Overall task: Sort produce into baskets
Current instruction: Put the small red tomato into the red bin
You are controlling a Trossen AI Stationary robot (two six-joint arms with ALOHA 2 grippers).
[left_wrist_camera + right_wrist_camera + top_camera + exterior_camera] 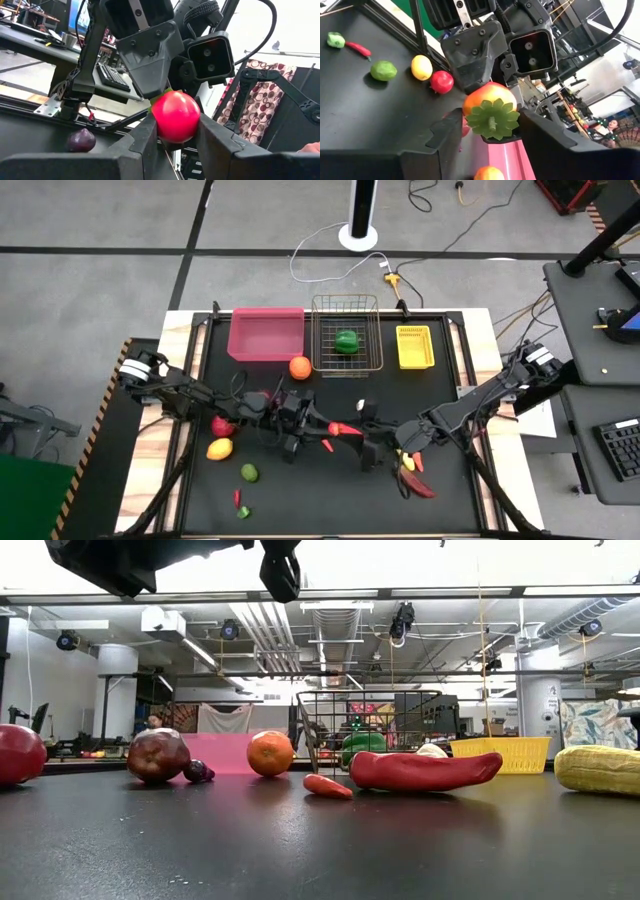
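Fingers: both pairs (pixel 175 145) (pixel 487 142) clamp tomato (pixel 175 117) | wire basket (pixel 346 363): green pepper (pixel 347 341) | pink bin (pixel 266 335), yellow bin (pixel 414 347): apparently empty

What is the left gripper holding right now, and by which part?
A red tomato, pinched across its round sides by the left gripper. The right gripper sits at its green stem end; whether that one grips too cannot be told.

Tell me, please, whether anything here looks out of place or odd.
One thing: both hands meet at the same red tomato above mid-table. The left hand grips it while the right hand faces it from the calyx end, odd for sorting. Nothing looks spilled or damaged.
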